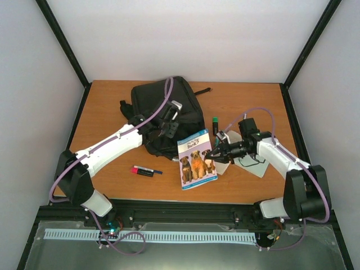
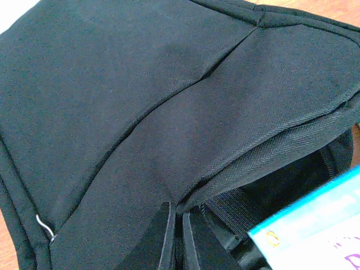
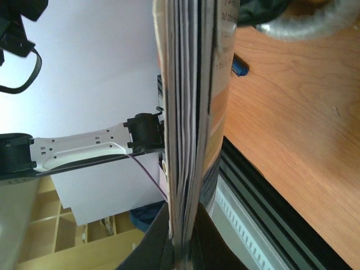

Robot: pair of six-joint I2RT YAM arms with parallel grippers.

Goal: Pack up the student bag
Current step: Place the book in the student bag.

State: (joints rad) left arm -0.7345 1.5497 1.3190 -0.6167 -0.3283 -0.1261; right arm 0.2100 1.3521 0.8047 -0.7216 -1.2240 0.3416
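Student bag (image 1: 163, 101), large black soft fabric backpack, at table's (image 1: 112, 107) rear edge, rim pinched in left gripper (image 2: 179, 212). Thin dog-cover paperback (image 1: 197, 160) clamped in right gripper (image 3: 183, 218), at bag mouth.

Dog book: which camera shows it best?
Top external: the book shows almost its whole cover with the dogs. Right wrist sees only its page edges, clamped in the right hand. Left wrist catches just one corner beside the bag.

Workplace: a robotics lab test cell. White panels (image 1: 185, 39) on black posts (image 1: 62, 42) enclose my wooden table (image 1: 107, 107); my left arm (image 1: 112, 145) and right arm (image 1: 281, 154) bolt to a black rail (image 1: 185, 214); shelving (image 3: 84, 247) stands beyond.
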